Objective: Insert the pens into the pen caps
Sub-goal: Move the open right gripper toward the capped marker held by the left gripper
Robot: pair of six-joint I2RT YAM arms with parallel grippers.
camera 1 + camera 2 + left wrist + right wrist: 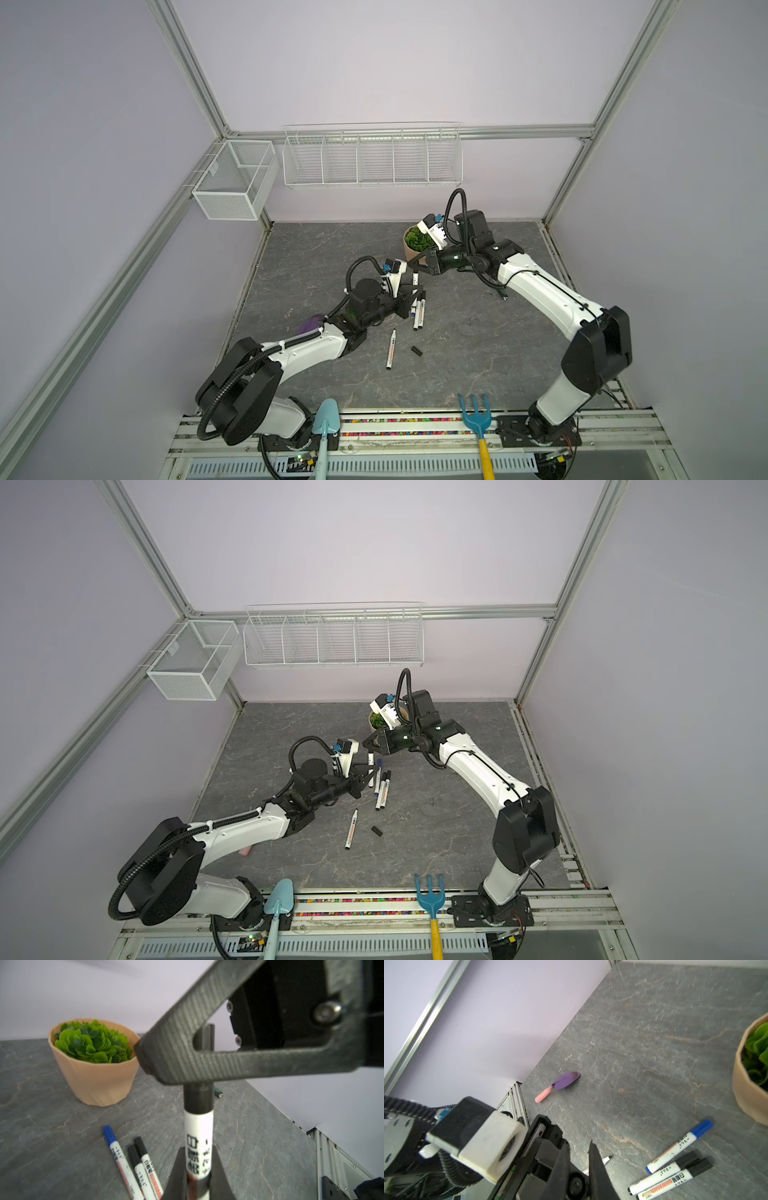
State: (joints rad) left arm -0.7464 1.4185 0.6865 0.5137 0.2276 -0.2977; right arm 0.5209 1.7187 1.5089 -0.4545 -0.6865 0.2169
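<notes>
Left wrist view, up close: shows a white pen standing upright, clamped low on its printed barrel between the clenched left jaws. Shows a black cap sitting over the pen's upper end, gripped by the right jaws closed tight on it, with a dark ribbed finger crossing in front; cannot tell whether pushed fully home. In both top views, places this pen above the middle of the grey counter, with the left jaws low on the barrel and the right jaws reaching in from the right at the top. Just beside it, on the counter, finds three capped pens lying side by side: a blue-capped pen, a black-capped pen and a second black-capped pen, the two black ones lying against each other. Nearer the front, finds an uncapped pen lying alone, bare tip toward the back wall, and a loose cap, black, just to its right and not touching it. Behind the pens, notes a tan pot of green leaves. Toward the left wall, in the right wrist view, notes a purple trowel with a pink handle flat on the counter. At the front edge, notes a pale blue shovel and a blue rake with a yellow handle.
</notes>
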